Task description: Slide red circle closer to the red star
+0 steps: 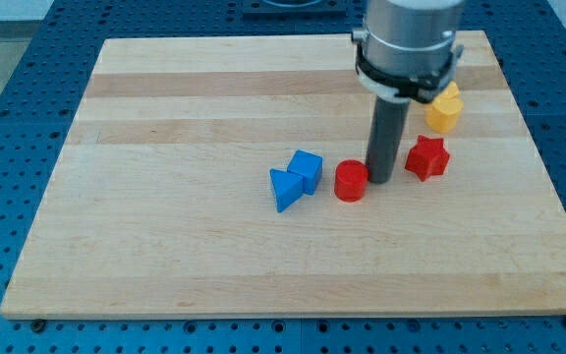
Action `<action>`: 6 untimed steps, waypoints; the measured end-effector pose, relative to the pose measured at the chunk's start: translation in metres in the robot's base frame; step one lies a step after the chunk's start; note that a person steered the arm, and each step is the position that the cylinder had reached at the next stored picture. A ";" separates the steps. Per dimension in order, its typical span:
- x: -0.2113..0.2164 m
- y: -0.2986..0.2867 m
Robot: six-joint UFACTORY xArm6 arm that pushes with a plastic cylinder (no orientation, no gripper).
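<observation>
My rod stands upright, my tip between the red circle and red star; I carry no pincer.

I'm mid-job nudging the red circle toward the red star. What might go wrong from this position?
1. My tip stands between the red round block and the red star-shaped block, so pushing from here would likely drive them apart.
2. Circling round to the view's left risks bumping the blue cube or blue triangular block.

I am working at a lab bench: a wooden board lies on a blue perforated mounting table.
</observation>
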State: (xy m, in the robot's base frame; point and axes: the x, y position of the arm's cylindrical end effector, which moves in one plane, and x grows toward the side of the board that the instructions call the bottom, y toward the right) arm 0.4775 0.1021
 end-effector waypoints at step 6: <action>0.015 -0.037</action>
